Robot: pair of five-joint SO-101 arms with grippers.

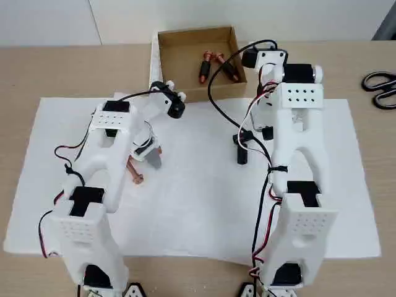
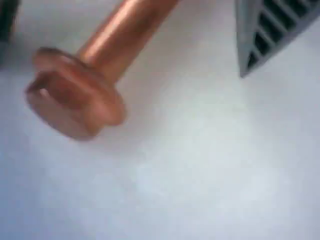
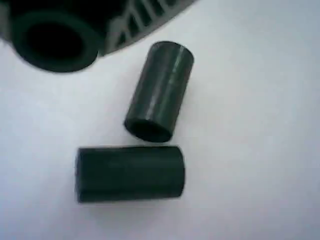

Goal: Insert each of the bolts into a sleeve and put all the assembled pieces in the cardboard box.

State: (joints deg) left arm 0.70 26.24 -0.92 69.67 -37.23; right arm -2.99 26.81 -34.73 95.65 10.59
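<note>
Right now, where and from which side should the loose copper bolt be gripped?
Take the bolt by its smooth shank just behind the flanged head, coming straight down with jaws across it. It lies flat on the sheet, and that probably leaves the tip free.

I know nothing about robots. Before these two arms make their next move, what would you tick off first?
1. Copper bolt with a flanged head is on the white paper sheet close by the left gripper: ok.
2. Left gripper already holds that bolt: cannot tell.
3. Loose black cylindrical sleeves are ready under the right arm: ok, two lie close together, one and another.
4. A third black sleeve is held by the right arm: ok.
5. Brown cardboard box is open with room left: ok, with two assembled pieces inside.
</note>
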